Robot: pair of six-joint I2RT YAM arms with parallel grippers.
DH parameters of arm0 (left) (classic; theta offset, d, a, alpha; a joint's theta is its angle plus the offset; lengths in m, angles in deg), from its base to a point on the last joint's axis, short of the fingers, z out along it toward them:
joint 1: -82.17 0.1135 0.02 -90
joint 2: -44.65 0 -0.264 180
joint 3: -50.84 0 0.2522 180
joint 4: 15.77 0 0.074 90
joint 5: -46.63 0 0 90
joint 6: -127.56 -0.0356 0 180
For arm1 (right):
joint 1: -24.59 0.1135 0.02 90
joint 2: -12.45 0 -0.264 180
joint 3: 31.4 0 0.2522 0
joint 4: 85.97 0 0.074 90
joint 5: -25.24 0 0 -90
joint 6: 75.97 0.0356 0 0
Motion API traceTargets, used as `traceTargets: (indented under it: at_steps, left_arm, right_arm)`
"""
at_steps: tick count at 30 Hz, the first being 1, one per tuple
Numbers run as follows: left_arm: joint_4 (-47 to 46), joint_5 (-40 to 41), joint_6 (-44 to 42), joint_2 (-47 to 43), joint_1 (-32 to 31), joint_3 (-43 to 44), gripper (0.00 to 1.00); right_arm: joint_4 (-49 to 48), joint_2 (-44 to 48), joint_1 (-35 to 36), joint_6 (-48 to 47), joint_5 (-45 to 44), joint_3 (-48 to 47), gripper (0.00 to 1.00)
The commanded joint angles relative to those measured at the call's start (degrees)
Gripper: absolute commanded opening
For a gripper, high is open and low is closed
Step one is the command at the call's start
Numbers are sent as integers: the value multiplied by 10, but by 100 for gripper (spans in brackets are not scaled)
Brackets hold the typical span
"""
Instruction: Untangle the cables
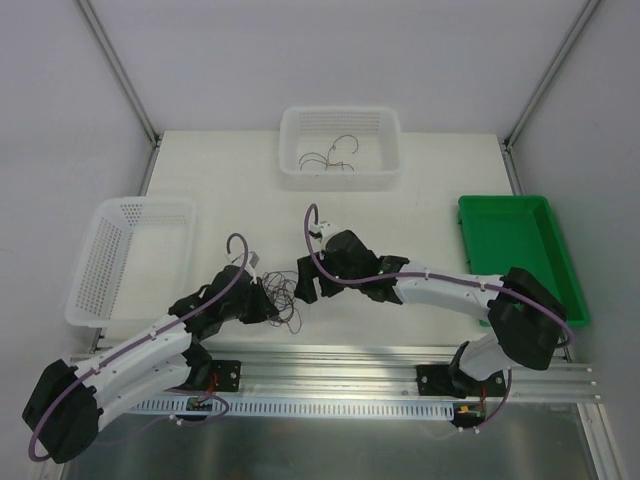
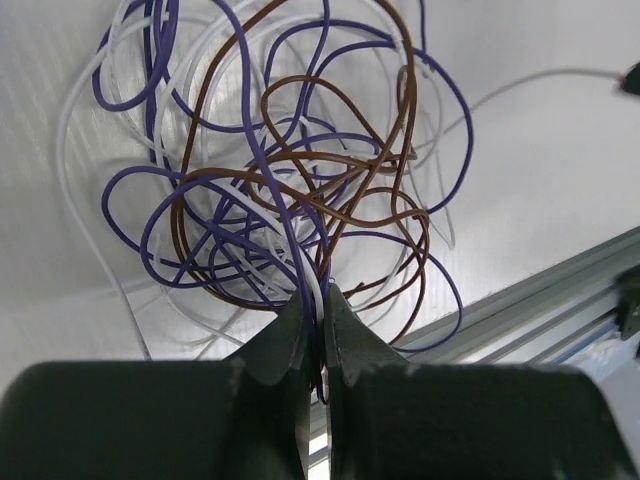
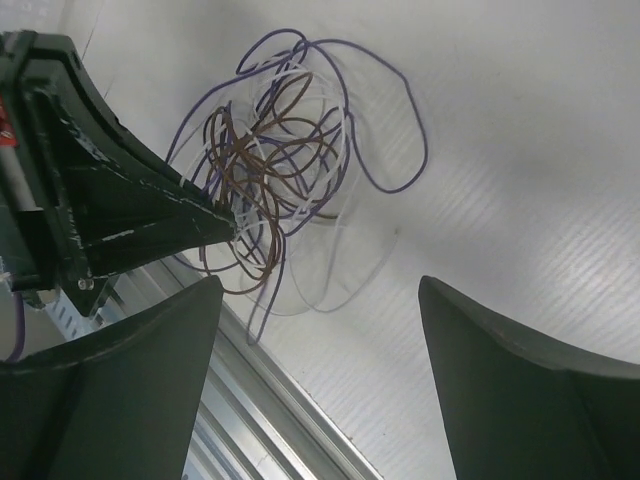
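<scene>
Two arms meet over the cables at the near middle of the white worktop (image 1: pixel 420 220).

A mesh basket (image 1: pixel 140 203) sits at the left, a green tray (image 1: pixel 520 250) at the right, and a second basket (image 1: pixel 340 181) at the back holds a few loose wires (image 1: pixel 335 155). The cables (image 2: pixel 290 180), purple, brown and white, lie in one curled tangle on the worktop just beside the aluminium rail (image 1: pixel 400 365). The left pincer (image 2: pixel 320 300) is pressed together on a purple strand at the tangle's near edge. The right pincer (image 3: pixel 318 290) hangs spread wide just beside the tangle, touching no strand.
</scene>
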State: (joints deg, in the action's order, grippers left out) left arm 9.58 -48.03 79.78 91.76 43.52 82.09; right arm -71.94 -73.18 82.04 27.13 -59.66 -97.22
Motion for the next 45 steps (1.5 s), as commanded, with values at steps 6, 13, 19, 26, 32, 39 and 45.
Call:
traceTargets:
  at_steps: [6, 13, 19, 26, 32, 39, 45]
  left_arm:
    - [-114, 6, 95, -71, -10, -46, 0]
    - [-188, 0, 123, -31, -32, -64, 0]
    - [-164, 13, 100, -59, -34, -53, 33]
    - [1, 61, 35, -89, -34, 59, 83]
    - [22, 76, 24, -16, -34, 148, 79]
    - [28, 92, 23, 115, -34, 227, 70]
    - [21, 73, 25, 191, -46, 262, 57]
  right_arm:
    - [-137, -66, 21, 50, 16, 24, 81]
    - [-194, -128, 21, 59, 32, 19, 61]
    - [-130, -84, 15, 0, -7, 37, 1]
    - [9, -10, 17, -93, -90, 35, 1]
    - [53, 27, 28, -115, -130, 23, 1]
    - [65, 35, 34, -120, -149, 20, 1]
    - [62, 36, 36, -119, -158, 20, 1]
